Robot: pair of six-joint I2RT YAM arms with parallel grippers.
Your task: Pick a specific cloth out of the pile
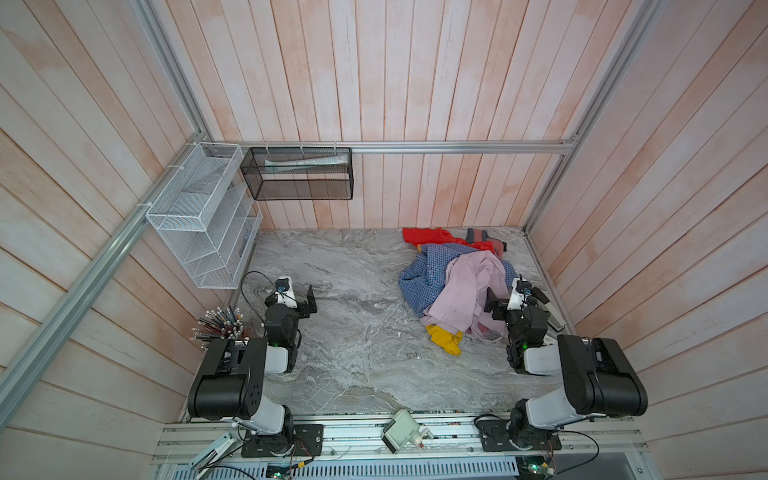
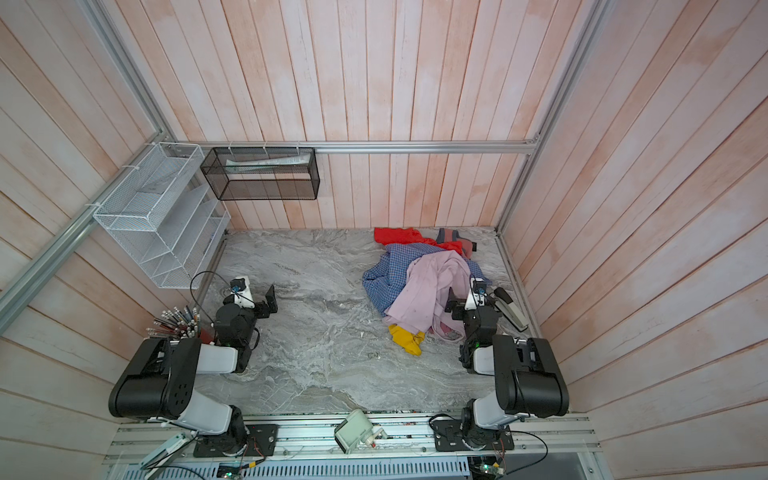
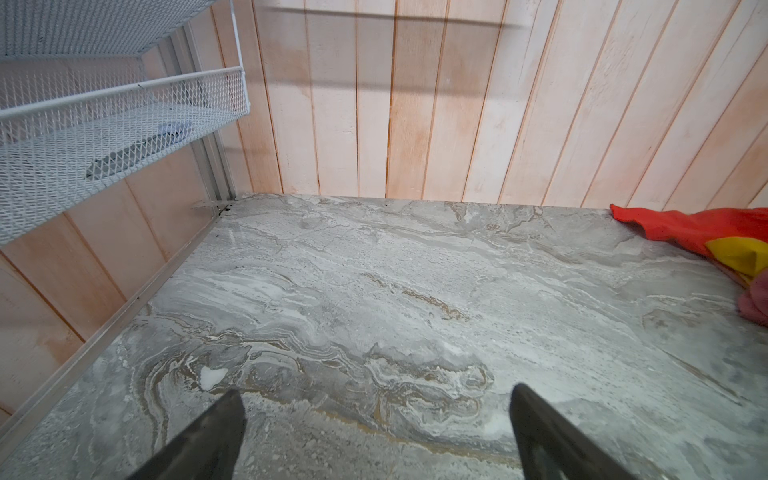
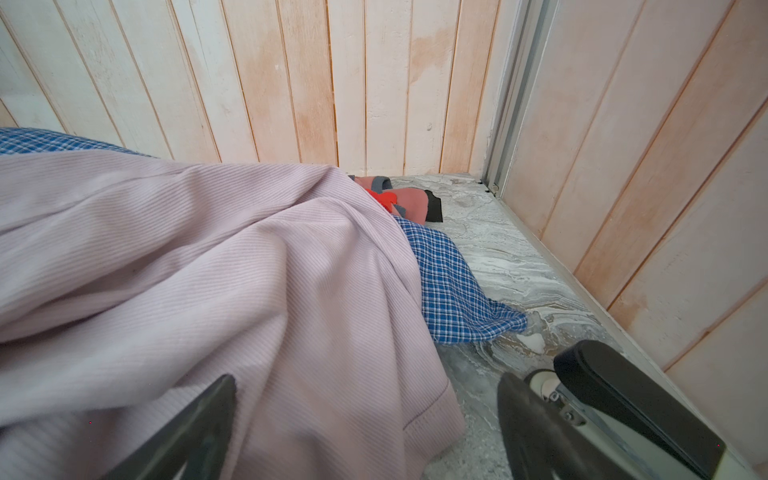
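The pile (image 1: 457,274) lies at the back right of the marble table. It holds a pale lilac shirt (image 1: 461,286) on top of a blue checked shirt (image 1: 424,270), with a red-orange cloth (image 1: 428,237) behind. The yellow cloth (image 1: 446,338) (image 2: 407,338) pokes out from under the lilac shirt at the pile's near edge; most of it is hidden. My right gripper (image 1: 498,301) (image 4: 368,386) stands open at the pile's right side, over the lilac shirt's hem (image 4: 415,415), holding nothing. My left gripper (image 1: 305,297) (image 3: 376,399) is open above bare table, far left of the pile.
A stapler (image 4: 623,395) lies beside the right gripper, along the right wall. A small grey-and-pink piece (image 1: 482,237) sits at the back corner. A pencil holder (image 1: 220,328) stands by the left arm. A white mesh rack (image 1: 199,216) and a black mesh basket (image 1: 299,174) hang on the walls.
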